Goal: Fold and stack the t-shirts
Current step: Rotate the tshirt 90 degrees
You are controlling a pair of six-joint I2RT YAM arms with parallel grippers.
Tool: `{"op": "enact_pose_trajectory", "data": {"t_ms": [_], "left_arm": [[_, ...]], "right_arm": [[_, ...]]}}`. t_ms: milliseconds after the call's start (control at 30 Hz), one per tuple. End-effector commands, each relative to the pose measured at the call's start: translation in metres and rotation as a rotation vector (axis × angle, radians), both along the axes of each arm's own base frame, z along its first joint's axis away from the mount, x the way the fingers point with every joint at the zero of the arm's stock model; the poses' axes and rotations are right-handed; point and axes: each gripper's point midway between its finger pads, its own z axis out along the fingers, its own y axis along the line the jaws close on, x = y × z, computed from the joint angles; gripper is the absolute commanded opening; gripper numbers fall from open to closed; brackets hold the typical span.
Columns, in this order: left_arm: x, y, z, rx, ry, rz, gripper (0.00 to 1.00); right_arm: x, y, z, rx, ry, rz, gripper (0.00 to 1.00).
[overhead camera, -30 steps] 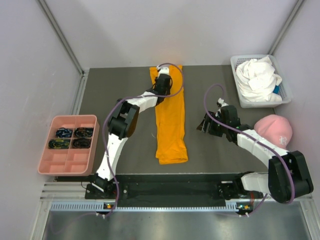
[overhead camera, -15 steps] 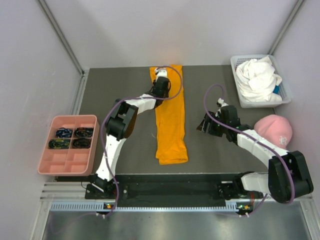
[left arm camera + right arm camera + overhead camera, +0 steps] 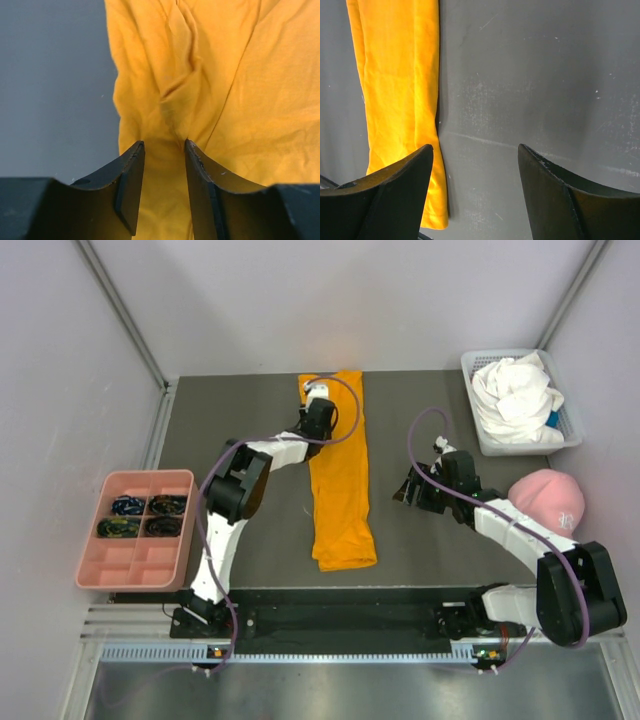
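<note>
The orange t-shirt (image 3: 342, 490) lies folded into a long narrow strip running from the far edge toward the near edge of the dark table. My left gripper (image 3: 316, 398) is at the strip's far left part. In the left wrist view its jaws (image 3: 162, 142) stand partly apart over wrinkled orange cloth (image 3: 240, 75); both inner pads are bare, so it is open. My right gripper (image 3: 403, 490) is open over bare table just right of the strip; the right wrist view shows the shirt's edge (image 3: 395, 75) beside its left finger. The white t-shirt (image 3: 515, 395) lies crumpled in a basket.
The white basket (image 3: 470, 405) stands at the back right corner. A pink cap (image 3: 548, 500) rests at the right edge, close to my right arm. A pink compartment tray (image 3: 88, 540) with dark items sits on the table's left edge. Walls close in on three sides.
My left gripper has shifted a little to the left and toward the near edge along the orange shirt's far end. The right arm has not moved.
</note>
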Motion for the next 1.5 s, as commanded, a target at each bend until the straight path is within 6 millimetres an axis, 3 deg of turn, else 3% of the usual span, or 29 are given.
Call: {"op": "enact_pose_trajectory", "data": {"t_ms": [0, 133, 267, 633, 667, 767, 967, 1267, 1467], "left_arm": [[-0.004, 0.014, 0.036, -0.024, -0.066, 0.056, 0.43], [-0.012, 0.018, 0.042, -0.045, -0.076, 0.066, 0.45], [-0.021, 0.026, 0.067, -0.062, -0.113, 0.085, 0.45], [-0.061, 0.08, 0.127, -0.046, -0.199, 0.216, 0.47], [-0.065, 0.085, 0.14, -0.06, -0.221, 0.225, 0.48], [-0.075, 0.1, 0.149, -0.063, -0.232, 0.248, 0.48], [-0.087, 0.109, 0.15, -0.055, -0.231, 0.257, 0.5], [-0.091, 0.112, 0.137, -0.059, -0.197, 0.26, 0.55], [-0.106, 0.108, 0.12, -0.132, -0.121, 0.237, 0.61]], "right_arm": [[0.004, 0.006, 0.002, 0.011, -0.029, 0.017, 0.69], [0.004, 0.005, 0.002, 0.011, -0.031, 0.015, 0.69], [0.003, 0.005, 0.001, 0.012, -0.029, 0.015, 0.69], [0.004, 0.007, 0.001, 0.021, -0.03, 0.02, 0.69], [0.004, 0.008, 0.002, 0.023, -0.032, 0.019, 0.69], [0.003, 0.008, 0.001, 0.026, -0.03, 0.023, 0.69], [0.002, 0.009, 0.0, 0.029, -0.026, 0.026, 0.69], [0.001, 0.01, 0.002, 0.035, -0.024, 0.034, 0.69], [-0.017, 0.022, -0.003, 0.055, 0.02, 0.087, 0.69]]}}
